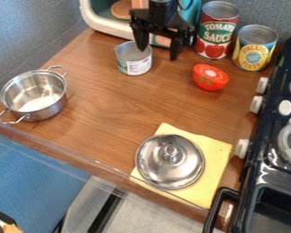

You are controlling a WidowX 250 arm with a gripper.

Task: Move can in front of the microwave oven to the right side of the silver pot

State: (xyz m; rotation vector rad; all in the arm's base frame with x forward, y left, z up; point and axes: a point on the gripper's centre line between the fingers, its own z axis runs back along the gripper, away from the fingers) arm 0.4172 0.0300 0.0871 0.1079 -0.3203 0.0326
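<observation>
By the microwave [105,29], the can [134,61] stands upright — long axis vertical.

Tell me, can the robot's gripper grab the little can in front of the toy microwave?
Probably yes: the open gripper hangs close by the small tin can, and nothing seems to stand in between.

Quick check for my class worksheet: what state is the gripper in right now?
Gripper: open, its fingers apart, with nothing held; it hangs over by the small can.

Claw [158,53] near small can [134,65], silver pot [49,111], lid [172,168]
</observation>
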